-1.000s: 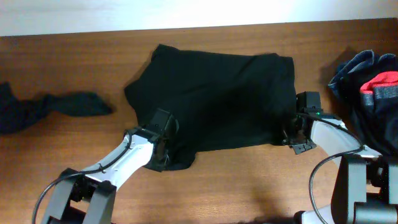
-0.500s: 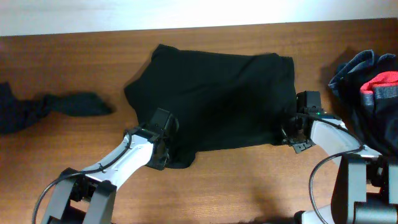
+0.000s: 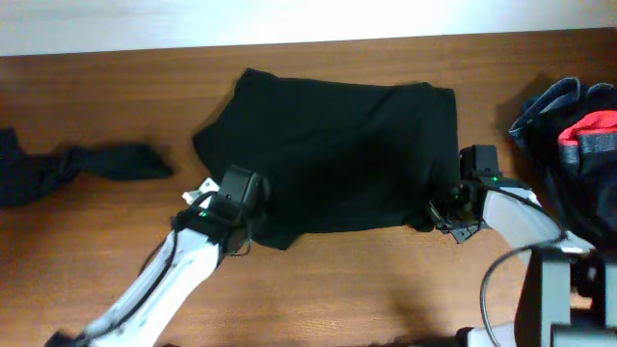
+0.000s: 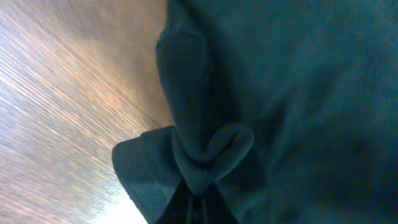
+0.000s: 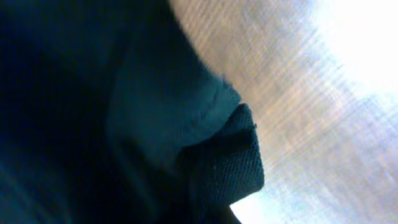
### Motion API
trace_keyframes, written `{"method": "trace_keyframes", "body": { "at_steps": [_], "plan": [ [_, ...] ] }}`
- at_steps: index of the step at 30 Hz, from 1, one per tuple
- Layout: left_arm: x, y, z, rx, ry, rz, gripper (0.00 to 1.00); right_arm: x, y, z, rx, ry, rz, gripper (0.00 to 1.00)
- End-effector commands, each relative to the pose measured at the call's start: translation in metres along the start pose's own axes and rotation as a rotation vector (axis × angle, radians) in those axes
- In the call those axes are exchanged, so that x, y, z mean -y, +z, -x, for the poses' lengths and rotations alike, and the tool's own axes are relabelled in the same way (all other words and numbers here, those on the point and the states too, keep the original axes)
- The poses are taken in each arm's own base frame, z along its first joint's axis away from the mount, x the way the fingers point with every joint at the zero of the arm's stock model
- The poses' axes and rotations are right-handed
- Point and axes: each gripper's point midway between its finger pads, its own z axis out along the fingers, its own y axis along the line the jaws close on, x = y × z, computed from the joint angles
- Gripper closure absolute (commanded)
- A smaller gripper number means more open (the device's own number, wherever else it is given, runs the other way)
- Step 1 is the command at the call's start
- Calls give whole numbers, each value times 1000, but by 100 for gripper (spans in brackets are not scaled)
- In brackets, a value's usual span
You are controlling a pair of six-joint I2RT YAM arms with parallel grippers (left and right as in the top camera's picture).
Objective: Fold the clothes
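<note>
The left pincer point(image 3: 234, 193) sits at the 8 o'clock corner of the black garment point(image 3: 337, 145), closed tight on its near hem; in the left wrist view the cloth gathers into a knot-like pucker point(image 4: 211, 152) that runs down into the pinch, which tells of a narrow, firm hold; the right pincer point(image 3: 445, 207) is at the 4 o'clock corner, likewise clamped on cloth, with the ribbed hem point(image 5: 233, 162) bunched just ahead of it, though the fingers themselves are largely hidden under fabric in the right wrist view; the two holds are spread across the near edge, I judge, so that the edge can be raised level and carried toward 12 o'clock for a fold in half.

The garment lies at the centre of the wooden surface point(image 3: 366, 280), mostly flat, its far edge toward 12 o'clock and a flap jutting at 10 o'clock; that loose flap may drag or crumple when the near edge goes over.

Well apart at 9 o'clock lies a twisted dark cloth point(image 3: 96, 162); at 3 o'clock a heap of clothes point(image 3: 578, 135), blue with red showing, waits its turn.
</note>
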Motion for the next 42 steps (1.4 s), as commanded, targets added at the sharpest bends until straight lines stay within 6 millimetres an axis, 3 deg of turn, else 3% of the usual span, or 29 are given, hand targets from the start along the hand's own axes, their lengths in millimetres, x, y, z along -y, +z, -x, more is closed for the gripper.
{"method": "trace_keyframes", "body": {
  "at_steps": [1, 9, 11, 16, 24, 30, 42],
  "plan": [
    [2, -23, 19, 100, 67, -26, 99, -11, -29, -3, 41, -50, 81, 96],
    [-15, -41, 20, 112, 115, 7, 99, -18, -98, -3, 205, -97, 224, 96],
    [-21, -43, 18, 104, 120, 30, 99, -11, -116, -5, 255, -98, 240, 96],
    [-26, -50, 20, 122, 148, 33, 99, 9, -135, -10, 319, -89, 212, 96],
    [-31, -80, 39, 240, 124, -6, 99, 25, -137, -16, 318, -98, 161, 96],
    [-41, -100, 52, 303, 82, -31, 99, 26, -137, -15, 321, -100, 158, 96],
    [-55, -106, 47, 272, 75, -11, 99, 40, -138, -27, 273, -99, 100, 96]
  ]
}}
